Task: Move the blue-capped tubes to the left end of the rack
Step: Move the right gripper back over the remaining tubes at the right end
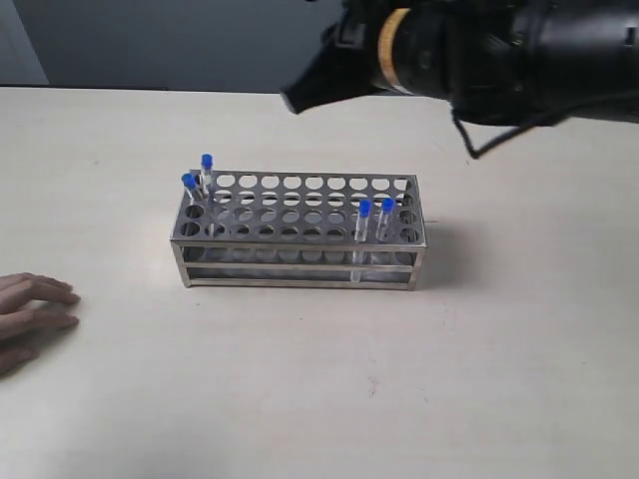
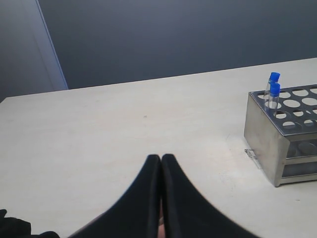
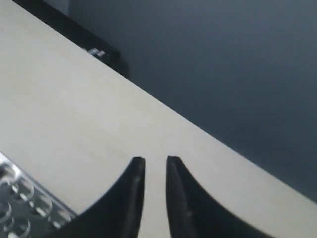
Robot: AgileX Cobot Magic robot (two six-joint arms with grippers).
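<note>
1. Left pincer [image 2: 161, 159]: fingers pressed together, holding nothing. It sits low over bare worktop [image 2: 99, 148], well apart from the left end of the rack [image 2: 262, 134]. Judged parked, leaving the job to the other arm.
2. Person's hand [image 1: 30, 309]: flat on the worktop at the near left edge, well clear of the rack and touching nothing of the task.
3. Steel rack: mid-worktop, level, long side toward the exterior camera.
4. Right-end tubes: one [image 1: 364, 210] and its neighbour [image 1: 387, 207] stand upright side by side in holes toward the front edge. Not yet moved, so judged the outstanding work.
5. Left-end tubes: one [image 1: 189, 183] and another [image 1: 207, 162] just behind it, both upright. Judged already where the task wants them, so about half done.
6. Right pincer [image 3: 155, 159]: fingers parted by a narrow gap, nothing between them. Its arm [image 1: 479, 50] is raised high beyond the rack, reaching in from the right and blurred. Judged between picks and free to come down on the right-end tubes.
</note>
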